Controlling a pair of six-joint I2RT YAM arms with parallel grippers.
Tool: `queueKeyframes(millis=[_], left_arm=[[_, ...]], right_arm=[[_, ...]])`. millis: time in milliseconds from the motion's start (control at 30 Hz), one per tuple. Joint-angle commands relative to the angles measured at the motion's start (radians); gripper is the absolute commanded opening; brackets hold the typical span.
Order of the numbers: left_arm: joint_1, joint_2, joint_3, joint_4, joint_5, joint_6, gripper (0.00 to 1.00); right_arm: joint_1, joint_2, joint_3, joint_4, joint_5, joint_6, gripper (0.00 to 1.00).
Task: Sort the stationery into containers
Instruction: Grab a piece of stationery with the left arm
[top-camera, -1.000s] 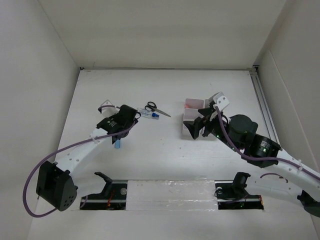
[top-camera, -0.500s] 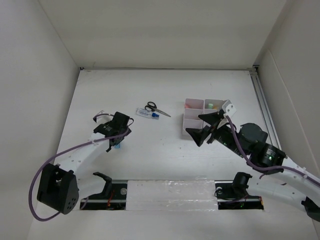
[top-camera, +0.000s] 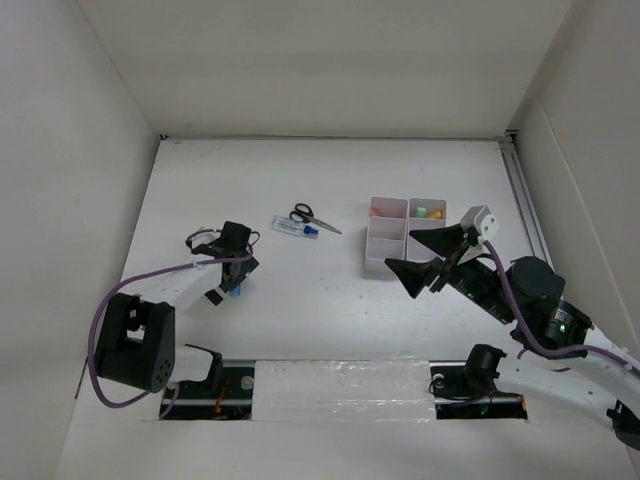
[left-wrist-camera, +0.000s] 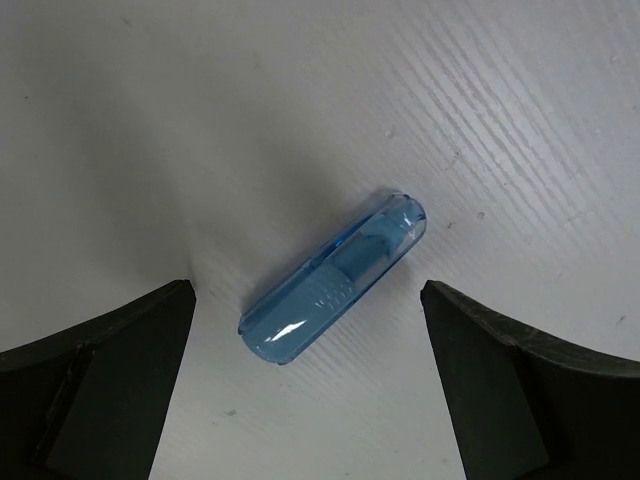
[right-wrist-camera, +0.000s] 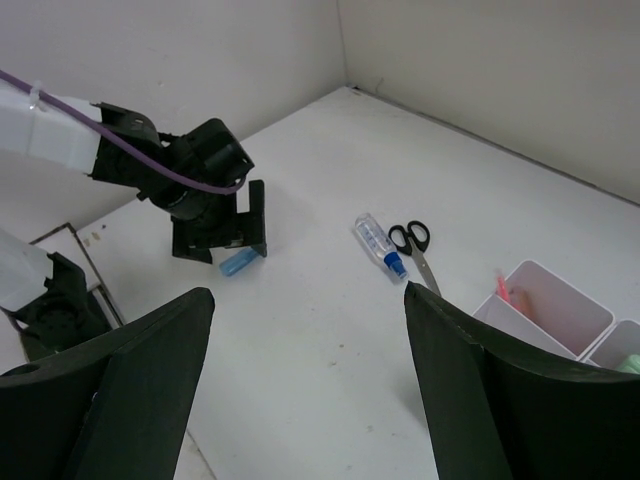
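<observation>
A light blue marker (left-wrist-camera: 335, 280) lies flat on the white table, and my left gripper (left-wrist-camera: 306, 300) hangs open straight above it, one black finger on each side and neither touching it. From above, the marker (top-camera: 236, 291) shows just under my left gripper (top-camera: 228, 282). Black-handled scissors (top-camera: 312, 217) and a white blue-capped tube (top-camera: 294, 228) lie mid-table. The white organiser (top-camera: 388, 250) holds a pink pen (top-camera: 381, 212) and highlighters (top-camera: 430, 212) in its far compartments. My right gripper (top-camera: 418, 254) is open and empty, raised at the organiser's near right corner.
White walls close in the table on three sides. A metal rail with tape (top-camera: 340, 385) runs along the near edge between the arm bases. In the right wrist view the left arm's purple cable (right-wrist-camera: 150, 170) trails behind the left gripper (right-wrist-camera: 215, 220).
My left gripper has drawn back toward the near left and come down over the blue marker. My right gripper has pulled away from the organiser, toward the near right.
</observation>
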Motion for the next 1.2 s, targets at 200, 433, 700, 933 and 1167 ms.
queueKeyframes(millis=[200,433,700,933,1167], left_arm=[[0.001,0.011,-0.028,0.066,0.031,0.054,0.89],[0.001,0.088,-0.019,0.077,0.052,0.065,0.7],[-0.008,0.111,-0.005,0.068,0.061,0.085,0.58],[-0.031,0.183,0.035,0.044,0.072,0.096,0.12],[-0.042,0.203,0.035,0.062,0.107,0.116,0.0]], right_arm=[[-0.009,-0.007,0.006,0.033,-0.008,-0.009,0.83],[-0.009,0.002,0.006,0.033,-0.008,-0.009,0.83],[-0.009,-0.029,0.006,0.033,0.02,0.0,0.83],[-0.009,-0.068,0.006,0.024,0.04,0.009,0.83],[-0.009,-0.088,0.006,0.015,0.04,0.009,0.83]])
